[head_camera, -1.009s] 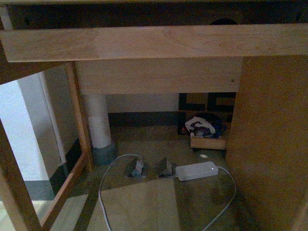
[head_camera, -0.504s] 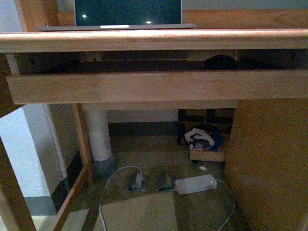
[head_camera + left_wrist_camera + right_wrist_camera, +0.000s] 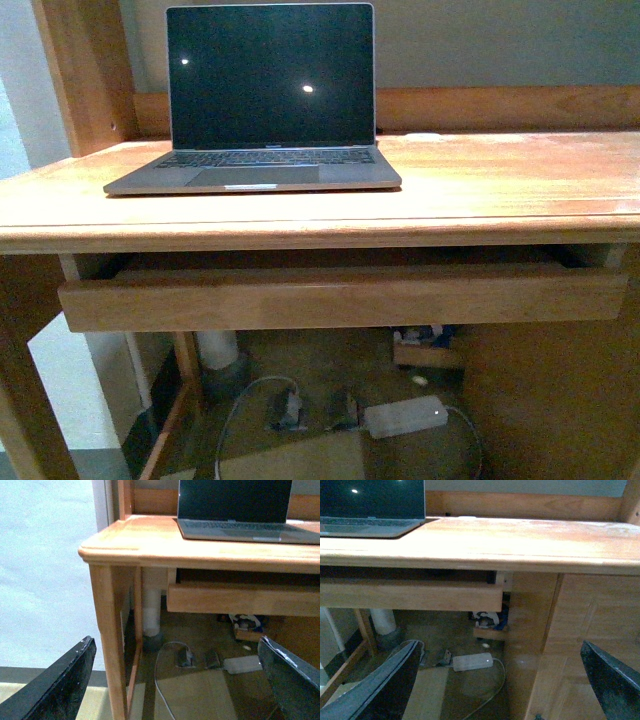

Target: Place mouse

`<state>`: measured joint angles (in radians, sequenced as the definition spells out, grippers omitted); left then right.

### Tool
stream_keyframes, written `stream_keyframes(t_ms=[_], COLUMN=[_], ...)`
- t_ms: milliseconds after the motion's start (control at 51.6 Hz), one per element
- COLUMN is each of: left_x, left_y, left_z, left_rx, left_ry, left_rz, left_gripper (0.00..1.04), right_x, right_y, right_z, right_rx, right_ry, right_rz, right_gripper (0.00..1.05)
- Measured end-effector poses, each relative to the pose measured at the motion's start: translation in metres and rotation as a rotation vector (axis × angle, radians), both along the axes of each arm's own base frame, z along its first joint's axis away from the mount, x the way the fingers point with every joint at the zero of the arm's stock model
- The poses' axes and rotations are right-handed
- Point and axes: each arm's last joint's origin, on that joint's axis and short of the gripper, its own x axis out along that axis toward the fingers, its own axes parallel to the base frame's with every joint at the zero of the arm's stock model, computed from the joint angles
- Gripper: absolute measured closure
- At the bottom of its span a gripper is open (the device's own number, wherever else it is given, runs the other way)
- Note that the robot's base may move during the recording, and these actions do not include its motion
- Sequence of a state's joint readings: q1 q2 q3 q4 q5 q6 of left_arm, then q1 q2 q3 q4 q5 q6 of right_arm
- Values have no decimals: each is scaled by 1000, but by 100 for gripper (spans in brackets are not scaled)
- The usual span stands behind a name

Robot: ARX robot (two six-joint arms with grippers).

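The left claw [image 3: 176, 639] and the right claw [image 3: 500, 642] are seen wide open and empty before the table [image 3: 500, 180], where an open laptop [image 3: 268, 90] is placed.

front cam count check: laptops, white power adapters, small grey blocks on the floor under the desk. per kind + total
laptop: 1
white power adapter: 1
small grey blocks: 2
Total: 4
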<state>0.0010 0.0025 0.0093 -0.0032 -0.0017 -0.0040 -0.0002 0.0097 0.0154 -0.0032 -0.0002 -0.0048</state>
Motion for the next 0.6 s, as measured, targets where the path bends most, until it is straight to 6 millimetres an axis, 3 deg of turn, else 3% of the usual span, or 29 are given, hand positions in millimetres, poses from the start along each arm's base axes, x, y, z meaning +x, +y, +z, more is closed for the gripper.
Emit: stream_keyframes(t_ms=[446,601], left_x=[0,8], left_y=[0,0], left_z=[0,8], left_rx=[-1,-76], left_ry=[-5,-61], left_rz=[-4,-72], left_gripper=[7,7], right_x=[0,0], right_y=[0,0], right_z=[0,0], right_rx=[0,0], right_ry=[-1,-1], right_rz=[0,1], right_gripper=[7,7])
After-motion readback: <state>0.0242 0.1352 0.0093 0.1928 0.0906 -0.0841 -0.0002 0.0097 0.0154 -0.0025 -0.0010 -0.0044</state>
